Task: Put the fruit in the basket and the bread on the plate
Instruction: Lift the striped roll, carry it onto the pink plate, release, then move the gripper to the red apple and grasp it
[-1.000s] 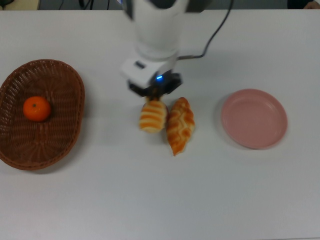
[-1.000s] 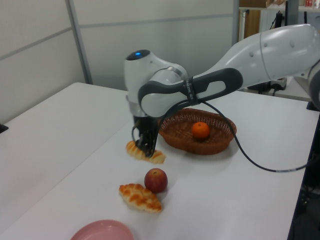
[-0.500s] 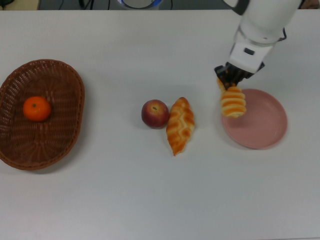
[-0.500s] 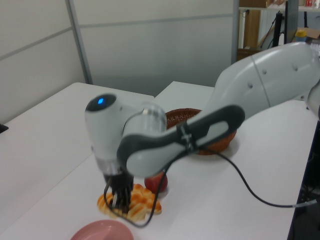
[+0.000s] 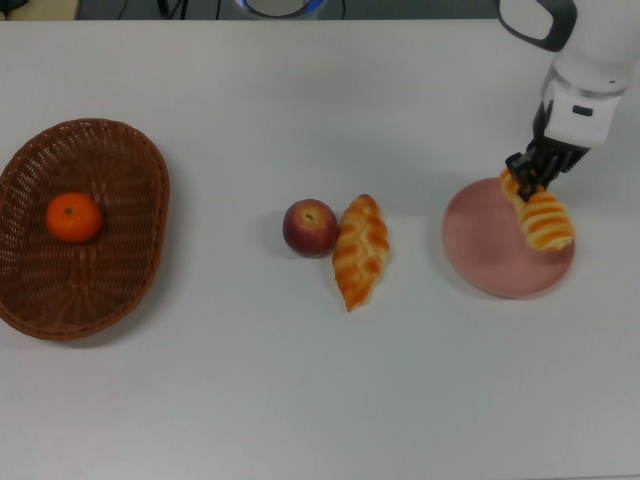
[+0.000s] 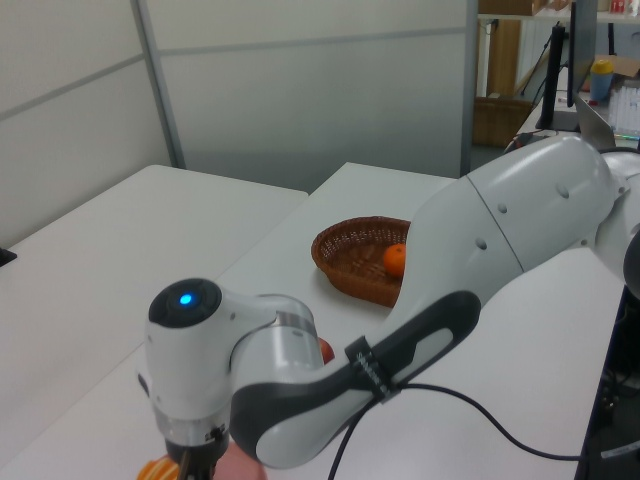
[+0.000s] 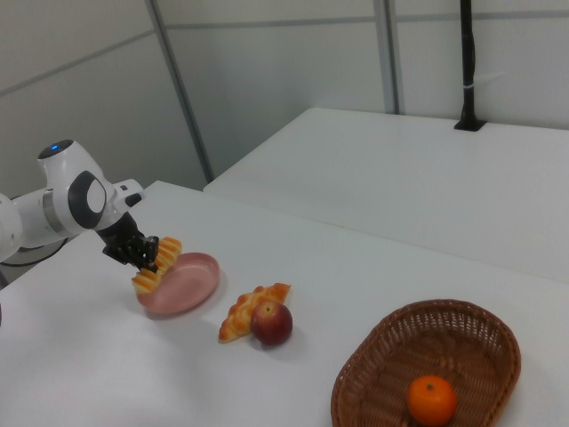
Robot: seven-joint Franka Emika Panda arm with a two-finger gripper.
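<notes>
1. The ridged golden-orange roll with pale stripes (image 5: 545, 220) is clamped between the fingers of the arm's black two-finger gripper (image 5: 533, 178), gripped around its middle, so an end sticks out on each side of the fingers.
2. In the top view the roll is seen over the upper-right part of the round pink shallow plate (image 5: 490, 260), its long axis slanted from upper left to lower right. In the right view the roll (image 7: 156, 263) looks held just above the plate's (image 7: 191, 285) edge on the right view's left, not set down yet as far as can be judged.
3. The relation that matters: the plate's middle lies toward the top view's lower left of the gripper, so a small nudge inward and then straight down is probably what's called for before the fingers get opened. Dropped where it is now, the roll could be left hanging over the rim.
4. Elsewhere: the bright orange tangerine (image 5: 74, 218) is already sat in the big oval reddish-brown wicker basket (image 5: 130, 160) at the top view's far left.
5. The dark red apple (image 5: 310, 227) and the longer braided golden loaf with pointed ends (image 5: 360, 250) are left touching side by side mid-table, well apart from both basket and plate.
6. So roughly: one fruit done, first bread nearly done, two items to go.
</notes>
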